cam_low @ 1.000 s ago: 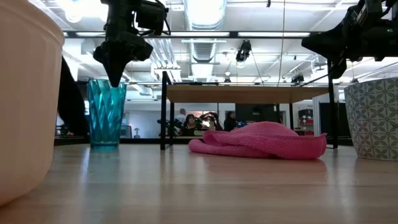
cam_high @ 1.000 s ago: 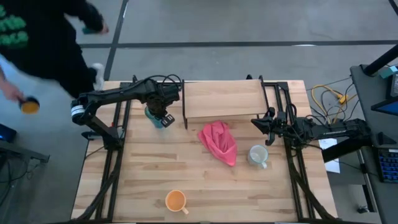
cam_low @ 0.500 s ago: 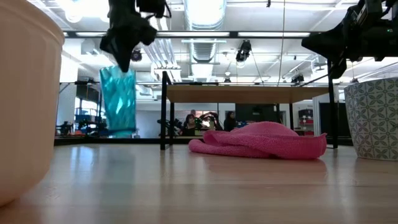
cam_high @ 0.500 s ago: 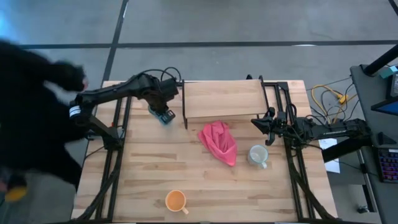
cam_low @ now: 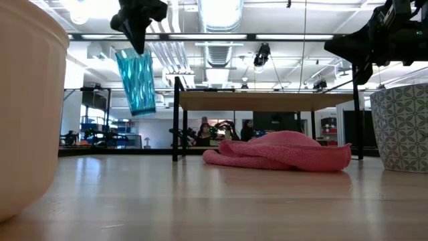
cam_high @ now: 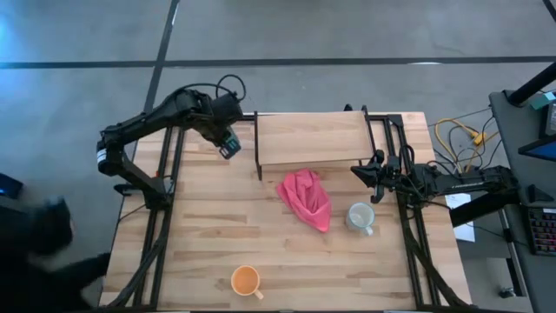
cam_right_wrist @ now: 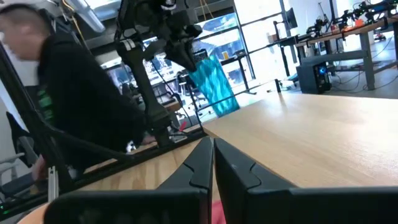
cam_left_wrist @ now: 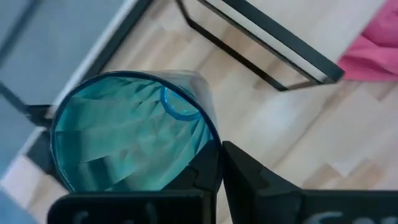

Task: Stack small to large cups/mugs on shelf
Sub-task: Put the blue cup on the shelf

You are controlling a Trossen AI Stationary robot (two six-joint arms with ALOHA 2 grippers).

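Observation:
The teal tumbler (cam_high: 228, 146) (cam_low: 136, 83) (cam_right_wrist: 212, 82) hangs in the air left of the shelf (cam_high: 311, 138) (cam_low: 267, 101), held by my left gripper (cam_high: 221, 130) (cam_low: 139, 41) (cam_left_wrist: 219, 163), which is shut on it. The white patterned mug (cam_high: 360, 216) (cam_low: 401, 127) stands on its base right of the pink cloth. Near the table's front edge stands the orange mug (cam_high: 247, 281) (cam_low: 27, 100). My right gripper (cam_high: 358, 171) (cam_right_wrist: 208, 155) waits shut above the table by the shelf's right end, above the white mug. My left gripper holds the tumbler by its rim (cam_left_wrist: 214, 140), one finger inside the cup and one outside. The fingers (cam_low: 138, 33) come from above, pointing down. The tumbler is lifted clear of the table and hangs below them, tilted, its base swung toward the shelf.
A pink cloth (cam_high: 306, 198) (cam_low: 281, 150) lies crumpled in front of the shelf. Black frame rails (cam_high: 165, 200) run along both table sides. A person in dark clothes (cam_high: 39, 239) (cam_right_wrist: 68, 93) is off the table's left side. Cables (cam_high: 456, 135) lie right of the table.
My left gripper has lifted the tumbler off the table and carried it up and toward the far edge; the tumbler, upright a second ago, now hangs tilted. The person beside the left edge has moved toward the near side.

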